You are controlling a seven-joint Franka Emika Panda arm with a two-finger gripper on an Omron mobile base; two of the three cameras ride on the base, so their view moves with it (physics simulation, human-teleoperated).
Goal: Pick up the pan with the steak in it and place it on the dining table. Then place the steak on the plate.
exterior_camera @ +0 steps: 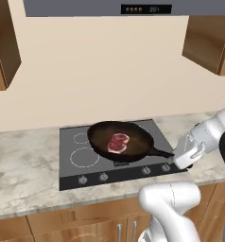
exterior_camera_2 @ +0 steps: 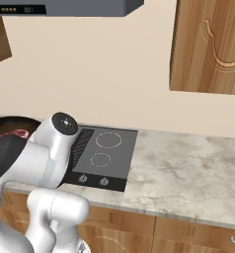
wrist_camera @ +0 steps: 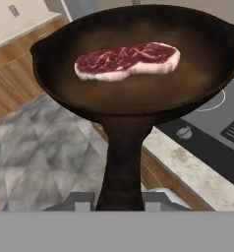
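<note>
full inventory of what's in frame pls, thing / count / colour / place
pan: 1, black with dark brown inside, lifted above the stovetop, handle end in the gripper
steak: 1, red-pink with whitish fat edge, lying in the pan
stovetop: 1, dark grey with white burner rings and a front row of knobs, set into the counter
counter: 1, beige-grey marble, along the wall above the wooden cabinets
wall cabinets: wooden, high on the wall either side of the hood
range hood: 1, grey with a dark display panel, above the stovetop
gripper: 1, white, right of the pan, shut on the pan's handle
</note>
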